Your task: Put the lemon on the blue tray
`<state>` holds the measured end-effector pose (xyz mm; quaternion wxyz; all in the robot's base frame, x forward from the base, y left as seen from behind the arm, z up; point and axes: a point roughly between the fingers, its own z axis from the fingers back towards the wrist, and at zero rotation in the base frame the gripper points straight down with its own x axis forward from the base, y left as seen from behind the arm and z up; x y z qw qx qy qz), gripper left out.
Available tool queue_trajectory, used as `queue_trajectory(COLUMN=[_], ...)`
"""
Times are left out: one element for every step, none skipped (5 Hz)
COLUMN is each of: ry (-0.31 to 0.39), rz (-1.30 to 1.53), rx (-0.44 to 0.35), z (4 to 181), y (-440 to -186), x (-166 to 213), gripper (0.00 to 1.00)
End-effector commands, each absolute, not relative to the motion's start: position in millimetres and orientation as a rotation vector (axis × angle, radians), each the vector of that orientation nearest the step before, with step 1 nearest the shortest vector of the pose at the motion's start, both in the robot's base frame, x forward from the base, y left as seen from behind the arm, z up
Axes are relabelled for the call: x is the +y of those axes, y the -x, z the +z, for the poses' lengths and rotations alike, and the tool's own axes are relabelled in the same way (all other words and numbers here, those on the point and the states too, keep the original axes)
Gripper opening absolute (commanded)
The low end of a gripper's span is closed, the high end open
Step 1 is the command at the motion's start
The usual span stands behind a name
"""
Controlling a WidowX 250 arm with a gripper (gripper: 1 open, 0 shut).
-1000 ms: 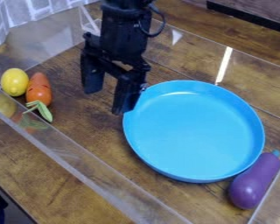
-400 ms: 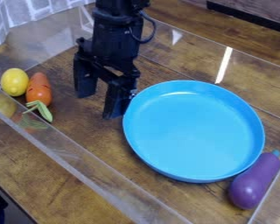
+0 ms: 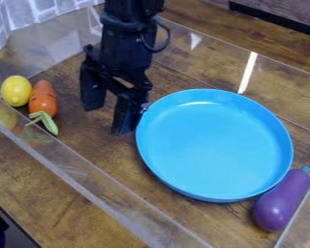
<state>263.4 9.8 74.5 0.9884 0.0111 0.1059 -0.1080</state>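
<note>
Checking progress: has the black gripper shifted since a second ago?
Yes. The black gripper moved left, away from the round blue plastic tray toward the small yellow lemon.

Small yellow oval toy lemon [image 3: 15,90] at far left, touching orange toy carrot [image 3: 43,100]; black gripper [image 3: 108,105] between carrot and round blue plastic tray [image 3: 217,143]; purple toy eggplant [image 3: 283,201] beside the tray's lower-right rim.

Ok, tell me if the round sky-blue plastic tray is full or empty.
Empty. The round sky-blue plastic tray shows only bare blue surface; the small yellow lemon sits apart on the wooden table.
</note>
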Motion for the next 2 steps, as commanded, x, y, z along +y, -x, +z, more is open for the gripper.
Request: queue_trajectory(ry=[-0.029,-0.032], rz=[-0.200,-0.205], rx=[0.185,0.189], z=[79.4,77.5], y=[-266.0,-265.6], x=[17.4,18.1], gripper=[1.00,1.00])
